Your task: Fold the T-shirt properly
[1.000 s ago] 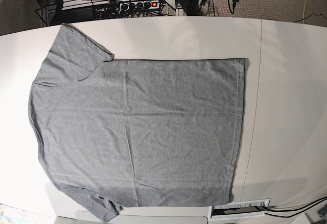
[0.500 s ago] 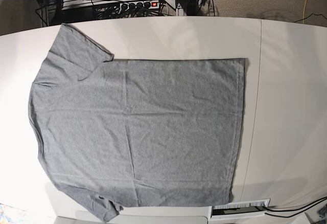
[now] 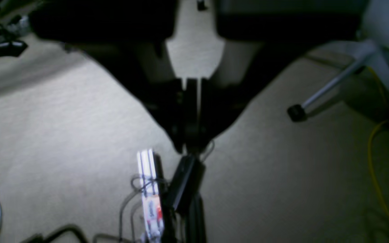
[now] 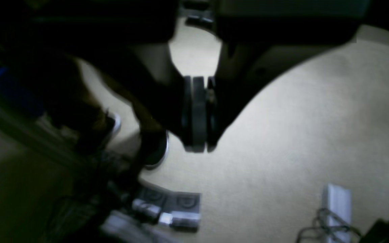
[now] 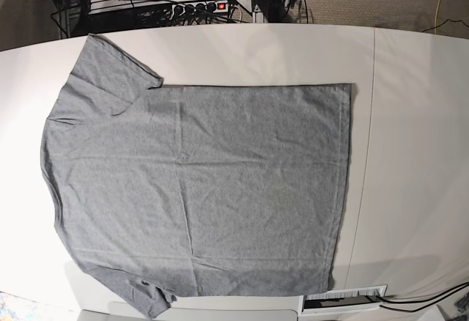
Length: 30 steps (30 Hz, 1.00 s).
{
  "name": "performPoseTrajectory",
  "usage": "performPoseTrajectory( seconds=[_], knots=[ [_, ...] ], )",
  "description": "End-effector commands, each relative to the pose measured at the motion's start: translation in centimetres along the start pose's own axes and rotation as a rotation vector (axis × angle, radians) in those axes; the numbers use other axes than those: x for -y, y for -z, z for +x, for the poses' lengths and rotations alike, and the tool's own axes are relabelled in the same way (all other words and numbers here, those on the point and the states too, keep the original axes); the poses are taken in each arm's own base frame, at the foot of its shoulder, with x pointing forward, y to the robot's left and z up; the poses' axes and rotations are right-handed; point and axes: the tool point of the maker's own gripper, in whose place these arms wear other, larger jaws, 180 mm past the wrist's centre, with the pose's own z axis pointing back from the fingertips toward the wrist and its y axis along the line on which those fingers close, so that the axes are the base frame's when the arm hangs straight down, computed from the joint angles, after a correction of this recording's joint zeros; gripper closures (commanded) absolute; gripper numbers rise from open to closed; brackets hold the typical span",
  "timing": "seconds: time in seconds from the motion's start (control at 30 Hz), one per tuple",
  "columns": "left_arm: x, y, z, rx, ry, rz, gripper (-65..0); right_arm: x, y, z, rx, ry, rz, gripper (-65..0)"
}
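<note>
The T-shirt (image 5: pixel 198 189) is laid out flat and unfolded on the white tabletop (image 5: pixel 418 152), with its hem toward the right edge and its shoulders toward the left edge. 1 sleeve (image 5: pixel 113 68) is spread near the far edge, and the other sleeve (image 5: pixel 139 295) reaches the near edge. The right part of the tabletop is left bare past the hem, and a seam (image 5: pixel 370 116) is seen running across the surface there.

Neither arm is seen in the base view. In the wrist views, both are held away from the tabletop, pointed down at beige carpet. The left gripper (image 3: pixel 191 148) is shown with its jaws pressed together and nothing between them, above a power strip (image 3: pixel 149 192) and a black adapter (image 3: pixel 186 182). The right gripper (image 4: pixel 198 148) is likewise closed on nothing, above carpet with a grey power strip (image 4: pixel 171 209) below it. Both wrist views are dark and blurred.
</note>
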Motion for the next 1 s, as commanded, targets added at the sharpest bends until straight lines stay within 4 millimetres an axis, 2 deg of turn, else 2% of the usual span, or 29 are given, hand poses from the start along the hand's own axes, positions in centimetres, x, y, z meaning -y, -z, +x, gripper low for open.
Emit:
performPoseTrajectory(
  seconds=[0.0,0.13,0.3,0.57,0.83,0.97],
  knots=[
    [-0.1,-1.2,-0.1,0.012,-0.002,0.002,0.0,1.0,-1.1,0.4,0.022,-0.014,-0.019,0.0],
    [-0.8,-3.9,2.5,0.089,0.012,0.021,0.0,2.3,-4.4,3.3,0.108,-0.091,-0.074,0.0],
    [-1.2,-6.4,6.7,0.186,0.190,0.051,0.0,3.0,-7.6,6.7,0.174,-0.248,-0.143,0.0],
    [-0.5,-9.9,12.4,0.225,0.487,0.081,0.0,2.7,-10.9,11.4,0.214,-0.403,-0.223,0.0],
    [1.2,-15.0,20.8,0.396,0.687,0.162,0.0,3.2,-14.4,16.0,0.263,-0.549,-0.365,0.0],
    [1.0,-15.3,21.3,0.399,0.781,0.169,0.0,3.6,-17.2,18.7,0.300,-0.613,-0.467,0.0]
  ],
)
